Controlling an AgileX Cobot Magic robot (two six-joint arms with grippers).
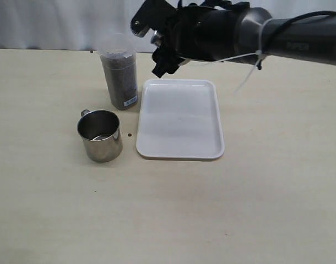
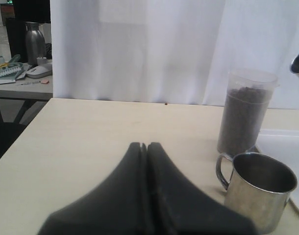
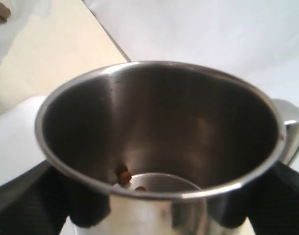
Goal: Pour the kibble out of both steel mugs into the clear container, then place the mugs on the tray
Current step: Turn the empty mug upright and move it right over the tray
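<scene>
1. Left gripper (image 2: 147, 147): fingertips pressed together with nothing between them, raised over the table (image 1: 267, 209) and well short of the mugs
2. Right gripper (image 1: 157, 47): clamped around the held steel mug (image 3: 159, 147), with a dark finger pad on each side of its wall. It is raised in the air over the far edge of the tray (image 1: 180, 118), just beside the top of the clear container (image 1: 119, 77)
3. Held steel mug: tilted, mouth towards the wrist camera. It is almost empty, with two pellets (image 3: 123, 176) lying near its base
4. Clear container: upright just beside the tray's far left corner, filled with kibble (image 1: 118, 71) nearly to the rim
5. Standing steel mug (image 1: 100, 136): upright on the table, in front of the container and just left of the tray. The interior looks empty
6. Tray: flat on the table, nothing on it
7. One stray pellet (image 1: 128, 135) lies on the table between the standing mug and the tray
</scene>
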